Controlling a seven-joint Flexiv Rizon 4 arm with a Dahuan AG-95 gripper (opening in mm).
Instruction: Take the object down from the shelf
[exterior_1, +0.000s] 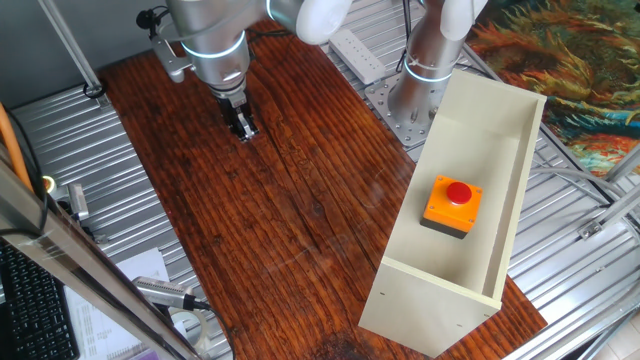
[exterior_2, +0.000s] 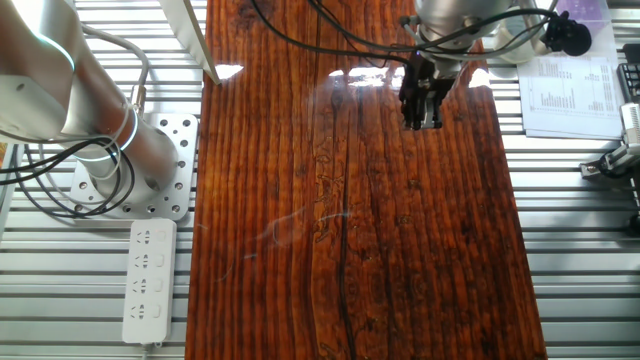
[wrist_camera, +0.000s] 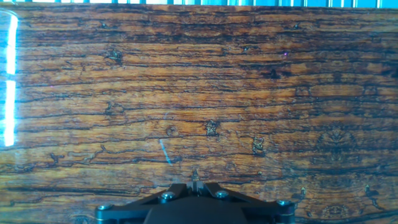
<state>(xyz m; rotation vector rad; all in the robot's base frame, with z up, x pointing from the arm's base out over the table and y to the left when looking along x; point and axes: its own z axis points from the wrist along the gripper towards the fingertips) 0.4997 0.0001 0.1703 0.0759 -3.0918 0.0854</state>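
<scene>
The orange push-button box (exterior_1: 452, 206) sits on the inner panel of the cream shelf (exterior_1: 408, 270), which lies at the table's (exterior_1: 270, 220) 4 o'clock side in one fixed view, its open face turned up toward the camera. The red button faces up and the box rests about midway along the shelf, between the two long walls and touching neither. The tool (exterior_1: 243, 126) hangs over bare wood at about 11 o'clock, well apart from the shelf, its fingers drawn together with nothing between them. In the other fixed view the tool (exterior_2: 423, 108) points down near the table's far end; a white power strip (exterior_2: 147, 280) lies off the table at 8 o'clock, and printed sheets (exterior_2: 572, 95) at 2 o'clock. Nothing stands between tool and shelf.
</scene>
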